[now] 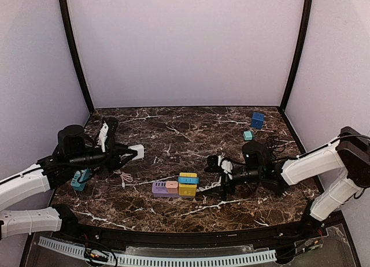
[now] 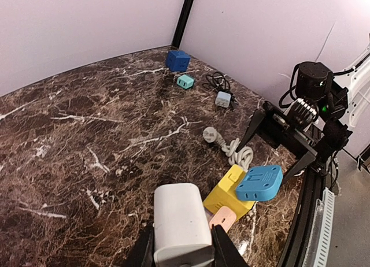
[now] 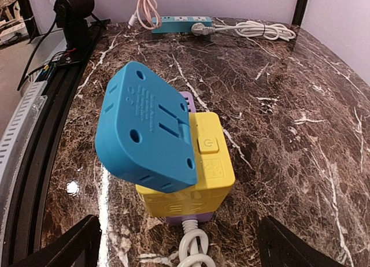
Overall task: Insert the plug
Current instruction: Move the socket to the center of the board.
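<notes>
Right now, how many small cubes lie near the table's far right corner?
3: a dark blue cube nearest the corner, a small teal cube beside it, a pale grey cube by a black cable. More may be hidden.

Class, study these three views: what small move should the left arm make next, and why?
Probably ease the left gripper, shut on the white plug, across toward the yellow socket block. The plug is far from it, a blue adapter already covers its top, and the open right gripper flanks it, seemingly to steady it.
</notes>
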